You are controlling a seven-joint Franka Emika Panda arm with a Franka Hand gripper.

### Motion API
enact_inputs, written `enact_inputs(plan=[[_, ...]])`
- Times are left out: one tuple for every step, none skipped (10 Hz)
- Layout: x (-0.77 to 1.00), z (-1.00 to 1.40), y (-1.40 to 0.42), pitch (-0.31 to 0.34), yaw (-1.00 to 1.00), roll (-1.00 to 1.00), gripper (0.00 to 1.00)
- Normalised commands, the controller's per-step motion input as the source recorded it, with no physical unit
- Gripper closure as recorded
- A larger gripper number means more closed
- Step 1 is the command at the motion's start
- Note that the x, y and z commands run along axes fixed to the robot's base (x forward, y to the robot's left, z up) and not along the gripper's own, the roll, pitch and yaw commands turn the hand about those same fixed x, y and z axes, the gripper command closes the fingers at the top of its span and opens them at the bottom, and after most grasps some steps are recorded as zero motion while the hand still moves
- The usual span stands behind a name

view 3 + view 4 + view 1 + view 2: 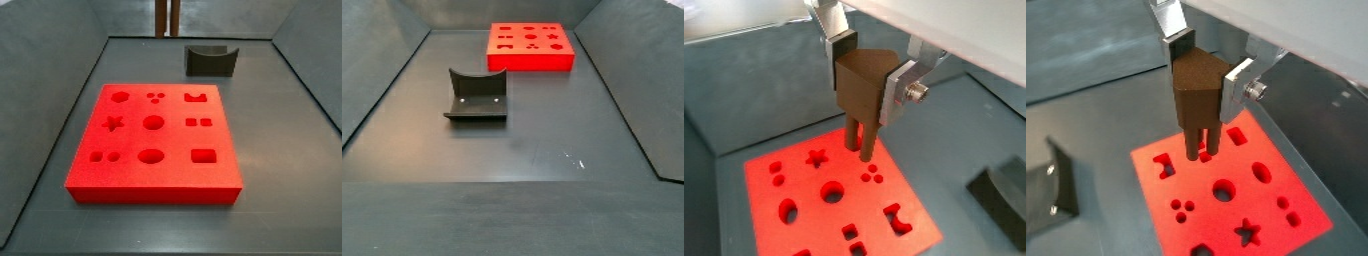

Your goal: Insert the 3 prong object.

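Right, wrist views: I see my gripper (867, 82) with its flat silver fingers (842, 45) clamped on the brown block-headed piece with thin parallel rods, the 3 prong object (861, 92), held upright with the prongs pointing down, above the bright red foam block with cut-out shapes (818, 205).
Wrist view, target: the cluster of three small round holes (873, 175) lies just beyond the prong tips as pictured; I judge the prongs are not yet in it.
Wrist view, opposite side: the same object (1196, 95) hangs over the red block (1253, 200); the three holes (1182, 209) sit apart from the prongs, near the star cut-out (1248, 234).
Side view: only the prongs (167, 15) show at the frame's upper edge, above the block (155, 140); the dark grey curved block (210, 60) sits behind it.
Side view, far: the gripper is out of frame; the curved block (476, 96) stands well apart from the red block (529, 48).
Risk: I judge a slight offset or twist would jam the prongs on foam and bend them.
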Motion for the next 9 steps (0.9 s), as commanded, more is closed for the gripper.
enact_inputs(plan=[[0.0, -0.01, 0.1, 0.039, 0.94, 0.12, 1.0], [0.02, 0.0, 0.18, 0.081, 0.83, 0.14, 1.0], [0.11, 0.0, 0.32, 0.16, 0.66, 0.18, 1.0], [0.0, -0.12, 0.5, 0.134, 0.54, 0.13, 1.0], [0.0, -0.11, 0.44, 0.104, 0.57, 0.14, 1.0], [-0.07, -0.29, 0.4, 0.0, 0.65, 0.1, 1.0], [-0.1, -0.43, 0.31, 0.0, 0.77, 0.07, 1.0], [-0.08, -0.51, 0.19, -0.014, 0.91, 0.05, 1.0], [0.0, -0.35, 0.01, -0.05, 0.95, 0.0, 1.0]])
